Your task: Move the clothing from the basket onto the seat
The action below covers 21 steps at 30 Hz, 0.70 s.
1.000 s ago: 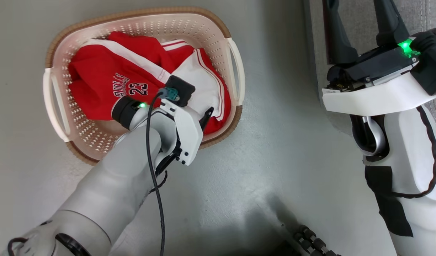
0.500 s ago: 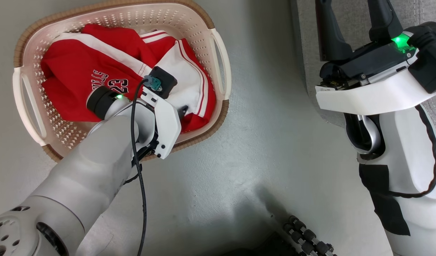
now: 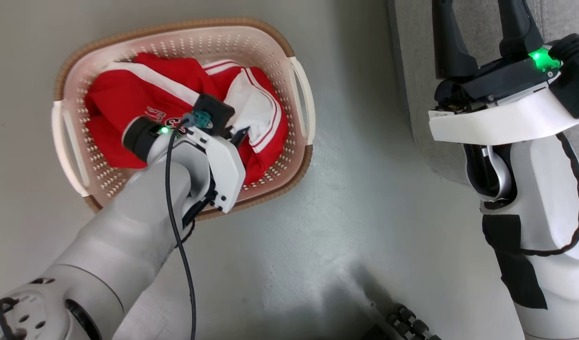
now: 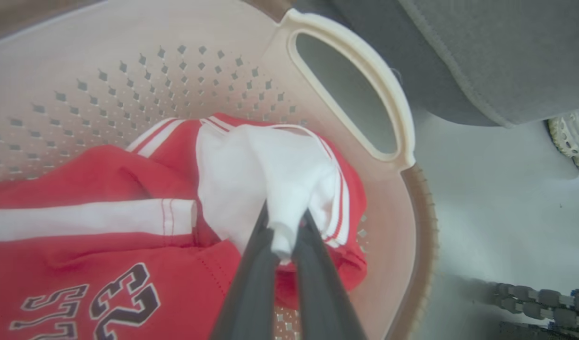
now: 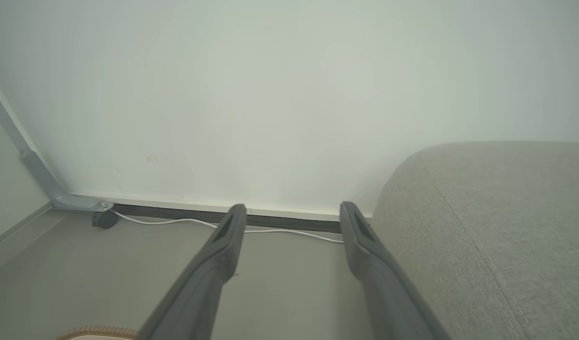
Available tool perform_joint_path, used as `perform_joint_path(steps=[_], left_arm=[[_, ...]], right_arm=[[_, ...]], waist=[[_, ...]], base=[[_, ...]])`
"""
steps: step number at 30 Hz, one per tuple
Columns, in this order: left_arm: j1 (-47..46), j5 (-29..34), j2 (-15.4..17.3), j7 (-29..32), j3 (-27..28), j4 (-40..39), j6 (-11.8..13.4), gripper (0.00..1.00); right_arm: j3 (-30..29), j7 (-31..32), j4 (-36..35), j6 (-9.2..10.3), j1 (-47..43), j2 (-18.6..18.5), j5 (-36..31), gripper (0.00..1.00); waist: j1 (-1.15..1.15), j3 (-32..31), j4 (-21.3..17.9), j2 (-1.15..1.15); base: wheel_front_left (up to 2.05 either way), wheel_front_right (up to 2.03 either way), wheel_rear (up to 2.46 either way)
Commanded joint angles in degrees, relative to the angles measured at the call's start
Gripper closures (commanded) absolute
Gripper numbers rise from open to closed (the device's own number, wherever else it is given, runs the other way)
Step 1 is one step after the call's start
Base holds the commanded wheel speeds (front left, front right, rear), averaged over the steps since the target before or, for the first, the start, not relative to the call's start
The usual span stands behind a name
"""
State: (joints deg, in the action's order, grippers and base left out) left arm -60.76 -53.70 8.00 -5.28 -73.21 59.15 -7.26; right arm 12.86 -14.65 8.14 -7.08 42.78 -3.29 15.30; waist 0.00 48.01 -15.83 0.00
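The clothing point(image 3: 124, 99) lies crumpled in the basket point(image 3: 176, 29), which stands on the floor at the upper left of the head view. It is red with white stripes and dark lettering. My left gripper point(image 3: 239, 135) reaches down into the basket's right half. In the left wrist view this gripper point(image 4: 285, 224) is shut on a bunched fold of the clothing's white panel point(image 4: 251, 170), close to the basket's handle point(image 4: 360, 85). My right gripper point(image 3: 476, 21) stands open and holds nothing, over the edge of the grey seat point(image 3: 412, 71). The right wrist view shows its spread fingers point(image 5: 233, 236) beside the seat point(image 5: 497, 226).
Grey floor point(image 3: 346, 189) separates the basket from the seat. A white cable point(image 5: 176, 221) runs along the baseboard of a pale wall, with a grey bracket point(image 5: 39, 174) at its left. A black ribbed cable chain point(image 3: 412, 323) lies near my base.
My left gripper has shut on the white panel, which now bunches up between its fingers. The head camera has shifted a little. My right gripper stays open.
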Motion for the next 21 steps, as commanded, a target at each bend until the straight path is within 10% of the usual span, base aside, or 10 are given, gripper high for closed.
perform_joint_path(steps=[1,21], left_arm=[[1.62,-0.56,-0.08,-1.46,0.49,-0.73,-0.23,1.00],[10.73,-3.75,-2.42,-9.70,6.32,-6.26,-0.23,1.00]], right_arm=[[0.06,-0.35,-0.57,-0.41,-2.82,0.03,-0.67,0.00],[-3.57,-0.35,8.64,-0.41,-14.27,-4.36,-1.95,0.00]], waist=[[0.00,-2.15,1.56,0.00],[0.00,-22.38,9.79,0.00]], base=[[0.00,0.00,0.00],[0.00,0.00,0.00]])
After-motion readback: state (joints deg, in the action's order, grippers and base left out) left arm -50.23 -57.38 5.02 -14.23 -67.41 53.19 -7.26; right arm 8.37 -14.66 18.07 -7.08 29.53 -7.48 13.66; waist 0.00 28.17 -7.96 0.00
